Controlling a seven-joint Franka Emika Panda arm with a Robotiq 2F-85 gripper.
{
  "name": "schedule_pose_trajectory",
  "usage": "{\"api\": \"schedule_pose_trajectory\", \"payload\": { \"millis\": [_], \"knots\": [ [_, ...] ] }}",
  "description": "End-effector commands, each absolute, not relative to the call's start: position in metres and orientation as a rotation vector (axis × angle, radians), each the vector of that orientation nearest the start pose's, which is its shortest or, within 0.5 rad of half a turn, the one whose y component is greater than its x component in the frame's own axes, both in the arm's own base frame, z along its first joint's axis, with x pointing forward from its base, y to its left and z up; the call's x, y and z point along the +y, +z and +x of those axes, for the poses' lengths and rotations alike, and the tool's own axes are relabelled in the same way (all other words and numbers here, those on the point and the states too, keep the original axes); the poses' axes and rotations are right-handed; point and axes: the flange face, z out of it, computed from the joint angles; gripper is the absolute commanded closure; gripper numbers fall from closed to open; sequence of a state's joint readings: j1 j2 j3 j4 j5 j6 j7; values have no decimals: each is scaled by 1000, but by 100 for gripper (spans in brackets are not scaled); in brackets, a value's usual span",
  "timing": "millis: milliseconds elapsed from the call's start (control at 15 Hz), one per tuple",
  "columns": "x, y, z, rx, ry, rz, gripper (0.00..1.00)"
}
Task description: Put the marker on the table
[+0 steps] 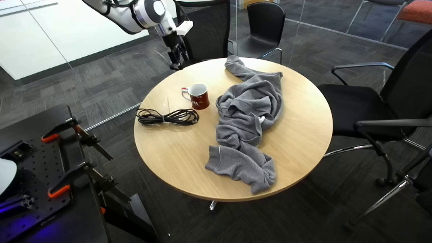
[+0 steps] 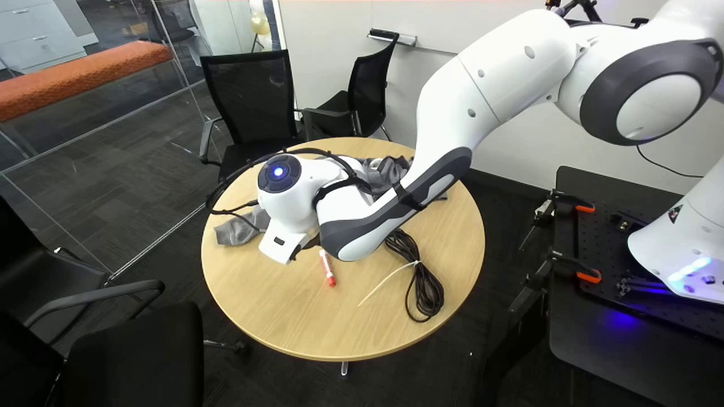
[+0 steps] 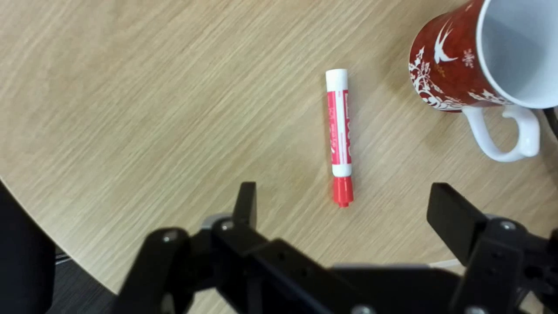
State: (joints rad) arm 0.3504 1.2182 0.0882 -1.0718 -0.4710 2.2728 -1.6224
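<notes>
One red-and-white marker (image 3: 340,135) is lying on the round desk (image 1: 297,135); the hand (image 3: 343,207) is hovering wide.
We are seeing the fingers (image 3: 455,218) standing well apart in the wrist view, the marker's red cap showing between their tips and its white end pointing away from the hand. Near the marker, but apart from it, a red mug (image 3: 449,65) with a white bird is standing upright. In an exterior view we are noting a bundled black cable (image 1: 167,117) lying near the mug and a grey garment (image 1: 249,101) sprawling crumpled across the desk. The white arm (image 2: 481,85) is reaching over and partly hiding the garment in an exterior view. Black chairs (image 1: 354,109) are standing around the desk.
</notes>
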Motion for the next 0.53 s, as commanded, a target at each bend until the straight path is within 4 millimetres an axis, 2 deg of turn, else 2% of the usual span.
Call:
{"api": "schedule_pose_trajectory", "payload": {
  "millis": [0,467],
  "knots": [
    [282,116,677,2630,-293,1214,0],
    [264,173,635,2557,-311,1338,0]
  ]
}}
